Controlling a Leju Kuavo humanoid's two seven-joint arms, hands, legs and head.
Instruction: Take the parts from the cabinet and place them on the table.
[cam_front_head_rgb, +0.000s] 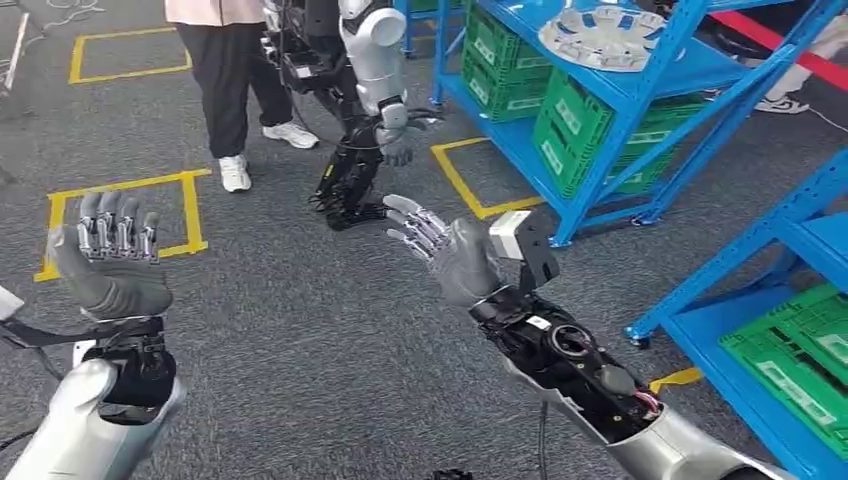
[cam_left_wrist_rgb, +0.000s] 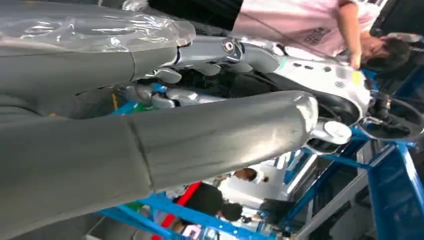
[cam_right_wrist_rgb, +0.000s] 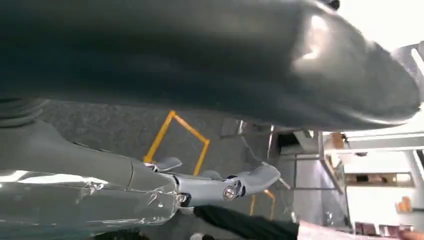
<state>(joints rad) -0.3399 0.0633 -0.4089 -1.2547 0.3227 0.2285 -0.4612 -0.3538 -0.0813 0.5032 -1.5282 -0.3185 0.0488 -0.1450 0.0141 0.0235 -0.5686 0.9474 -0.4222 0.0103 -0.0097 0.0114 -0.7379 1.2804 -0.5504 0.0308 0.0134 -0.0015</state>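
The part (cam_front_head_rgb: 603, 37), a pale round wheel-like disc with spokes, lies flat on the top shelf of the blue rack (cam_front_head_rgb: 600, 150), well ahead and to the right of me. I judge it stiff, fairly light and smooth, best taken at the rim or through a spoke opening. My left hand (cam_front_head_rgb: 112, 255) and right hand (cam_front_head_rgb: 440, 245) are both raised, fingers spread, holding nothing. Green crates (cam_front_head_rgb: 575, 125) fill the lower shelves. Another robot (cam_front_head_rgb: 370, 90) and a standing person (cam_front_head_rgb: 235, 80) occupy the floor beside the rack, near my approach path.
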